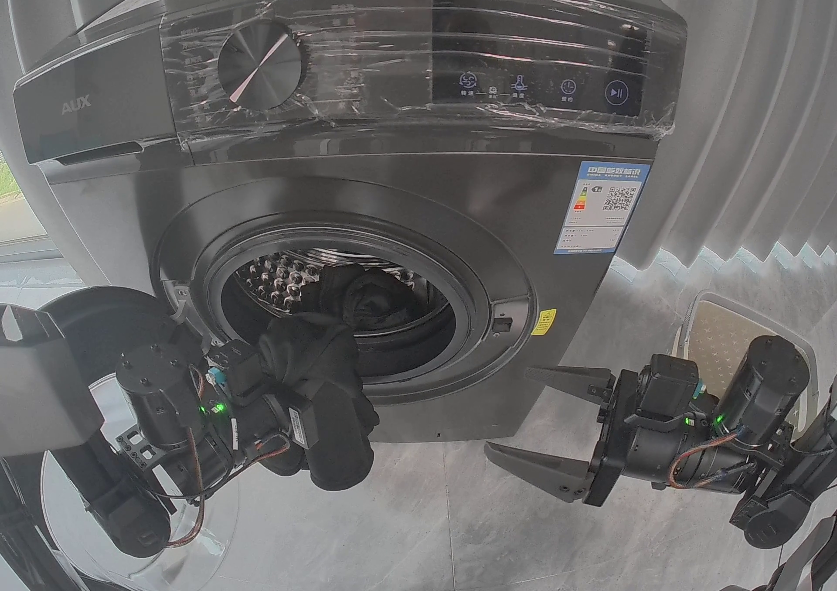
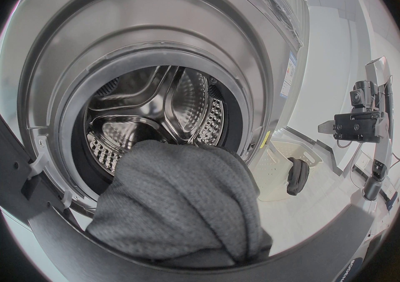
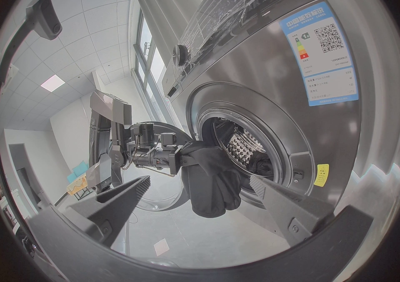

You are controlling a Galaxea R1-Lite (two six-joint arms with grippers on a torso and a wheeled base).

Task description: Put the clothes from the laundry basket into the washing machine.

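The grey washing machine (image 1: 366,183) stands in front of me with its round door (image 1: 96,409) swung open to the left. A dark garment (image 1: 375,300) lies inside the drum (image 2: 166,108). My left gripper (image 1: 292,375) is shut on another dark garment (image 1: 327,401), which hangs in a bundle just outside the lower left rim of the opening; the same garment (image 2: 183,195) hides the fingers. My right gripper (image 1: 545,423) is open and holds nothing, low to the right of the machine. The white laundry basket (image 1: 724,331) sits on the floor at the right, a dark piece (image 2: 298,175) draped over its rim.
Pale curtains (image 1: 767,95) hang behind and to the right of the machine. Grey tiled floor (image 1: 453,514) lies open between the two arms. The glass door takes up the space at the lower left.
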